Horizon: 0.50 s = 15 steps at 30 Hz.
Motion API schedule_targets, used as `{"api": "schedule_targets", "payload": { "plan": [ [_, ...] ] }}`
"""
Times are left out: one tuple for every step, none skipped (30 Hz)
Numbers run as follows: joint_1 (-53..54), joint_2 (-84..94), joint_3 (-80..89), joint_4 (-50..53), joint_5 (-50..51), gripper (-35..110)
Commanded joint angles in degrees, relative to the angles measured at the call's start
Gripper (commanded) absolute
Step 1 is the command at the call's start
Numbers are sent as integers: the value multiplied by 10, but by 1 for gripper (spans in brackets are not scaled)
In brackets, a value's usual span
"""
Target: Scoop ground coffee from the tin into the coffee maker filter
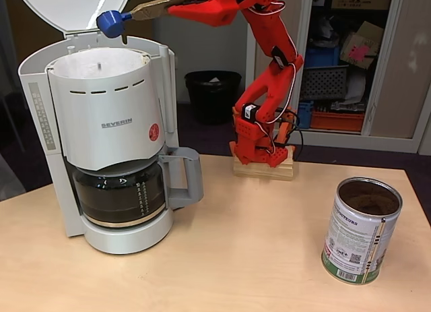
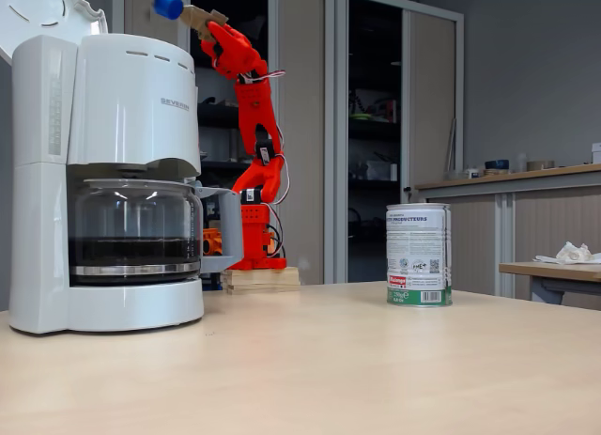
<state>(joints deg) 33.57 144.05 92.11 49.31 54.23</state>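
Red arm [image 1: 266, 76] stretched up and over from its wooden base [image 1: 264, 169], reaching toward the coffee maker [image 1: 108, 123]. Gripper [image 1: 176, 0] closed on the handle [image 1: 151, 9] of a blue scoop [image 1: 112, 22] — cup of the scoop held just above the back rim of the coffee maker's open top, tipped down a little. Same scoop [image 2: 168, 3] seen in the low fixed view, hanging above the coffee maker [image 2: 103, 172] with the gripper [image 2: 221, 36] behind it. White paper filter [image 1: 101, 63] sitting in the top basket of the coffee maker; contents not clear from here. Hinged lid [image 1: 74, 7] standing open behind the basket. Glass pot [image 1: 120, 194] with dark liquid seated in the lower part of the coffee maker. Tin [image 1: 361, 230] upright on the table [image 1: 236, 258], well to the right of the coffee maker — open top, dark brown inside. In the low fixed view, tin [image 2: 419, 255] likewise far right of the coffee maker, label facing the camera.
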Motion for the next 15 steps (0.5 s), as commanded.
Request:
{"api": "schedule_targets", "payload": {
  "plan": [
    [-12, 4, -2, 5, 47, 0],
    [-13, 6, -2, 10, 55, 0],
    [-13, 8, -2, 13, 62, 0],
    [-13, 10, -2, 17, 66, 0],
    [-13, 11, -2, 20, 67, 0],
    [-11, 13, -1, 25, 67, 0],
    [-8, 15, 1, 28, 65, 0],
    [-4, 19, 9, 26, 65, 0],
    [1, 25, 19, 20, 64, 0],
    [5, 31, 30, 15, 64, 0],
    [11, 37, 40, 11, 65, 0],
    [16, 43, 50, 4, 66, 0],
    [21, 47, 58, 0, 66, 0],
    [26, 52, 63, -3, 66, 0],
    [33, 54, 69, -4, 66, 0]
  ]
}}
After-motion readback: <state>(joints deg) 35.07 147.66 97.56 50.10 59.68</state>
